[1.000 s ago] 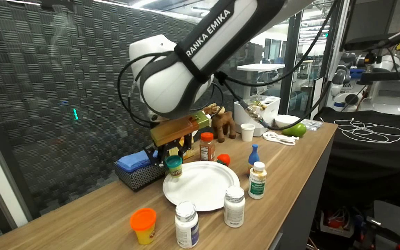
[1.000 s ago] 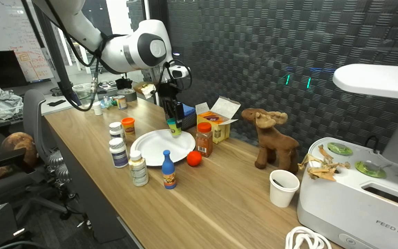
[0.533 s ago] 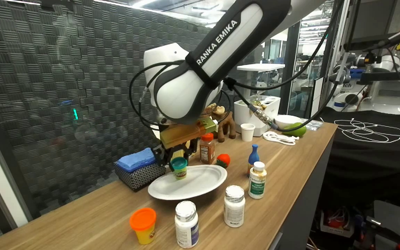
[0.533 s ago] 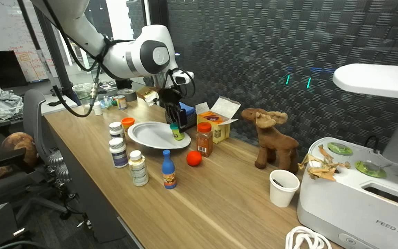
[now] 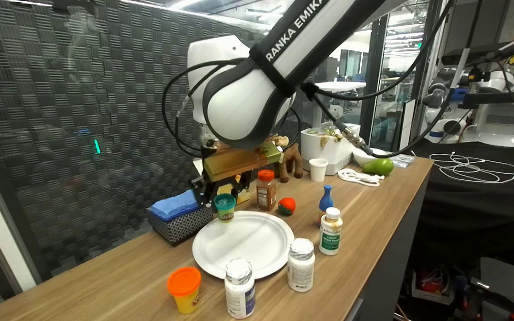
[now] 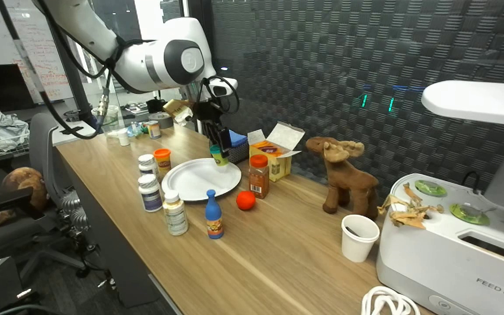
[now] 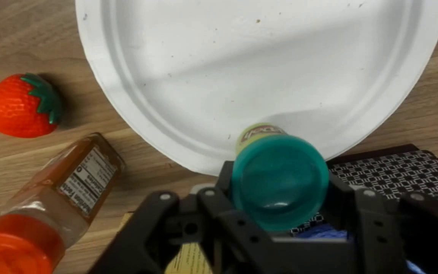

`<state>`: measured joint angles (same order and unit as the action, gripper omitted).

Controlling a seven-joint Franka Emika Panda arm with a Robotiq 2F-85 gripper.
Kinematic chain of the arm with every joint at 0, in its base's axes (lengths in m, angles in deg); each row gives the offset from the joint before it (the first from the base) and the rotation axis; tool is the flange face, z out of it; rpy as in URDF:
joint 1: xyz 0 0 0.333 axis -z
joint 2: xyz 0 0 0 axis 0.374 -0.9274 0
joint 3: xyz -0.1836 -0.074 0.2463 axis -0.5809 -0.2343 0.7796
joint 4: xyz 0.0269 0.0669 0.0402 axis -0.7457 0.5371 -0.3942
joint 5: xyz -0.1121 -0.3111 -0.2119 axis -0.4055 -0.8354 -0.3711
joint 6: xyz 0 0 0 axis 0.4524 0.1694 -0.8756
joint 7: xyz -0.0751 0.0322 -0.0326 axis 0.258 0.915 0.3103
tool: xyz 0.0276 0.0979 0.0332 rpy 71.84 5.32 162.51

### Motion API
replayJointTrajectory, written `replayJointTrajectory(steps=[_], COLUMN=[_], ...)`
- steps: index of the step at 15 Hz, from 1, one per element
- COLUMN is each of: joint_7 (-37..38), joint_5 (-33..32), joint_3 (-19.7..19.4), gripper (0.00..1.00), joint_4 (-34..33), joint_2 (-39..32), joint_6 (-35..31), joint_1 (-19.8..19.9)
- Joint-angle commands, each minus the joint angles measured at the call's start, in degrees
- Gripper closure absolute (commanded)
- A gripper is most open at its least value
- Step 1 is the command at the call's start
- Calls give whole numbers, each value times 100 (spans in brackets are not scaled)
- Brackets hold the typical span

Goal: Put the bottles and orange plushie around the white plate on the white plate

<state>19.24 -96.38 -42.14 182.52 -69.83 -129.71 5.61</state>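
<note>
Pincer (image 7: 279,183) has the teal-lidded Play-Doh tub (image 5: 225,208) gripped at the edge of the white plate (image 5: 248,245) (white bottles (image 5: 239,292) standing alongside), so imo bring it further inward before lowering it level, cuz pressing near that rim could tip the plate.

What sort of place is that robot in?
Probably a robotics lab: there's a big robot arm over a wooden counter, a whiteboard with writing, and a grey office chair.

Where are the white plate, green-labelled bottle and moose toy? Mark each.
White plate (image 7: 257,82): wrist view, on its bare inner surface.
Green-labelled bottle (image 5: 330,236): in an exterior view, on the label.
Moose toy (image 6: 348,181): in an exterior view, on its body.
</note>
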Motion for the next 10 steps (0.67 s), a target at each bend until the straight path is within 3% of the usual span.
replayJointTrajectory(steps=[1,10], joint_7=[85,-29], joint_5=[-67,37], joint_3=[-31,-38], gripper=[75,75], joint_4=[418,540], joint_2=[325,87], joint_6=[-294,-733], joint_1=[-116,-50])
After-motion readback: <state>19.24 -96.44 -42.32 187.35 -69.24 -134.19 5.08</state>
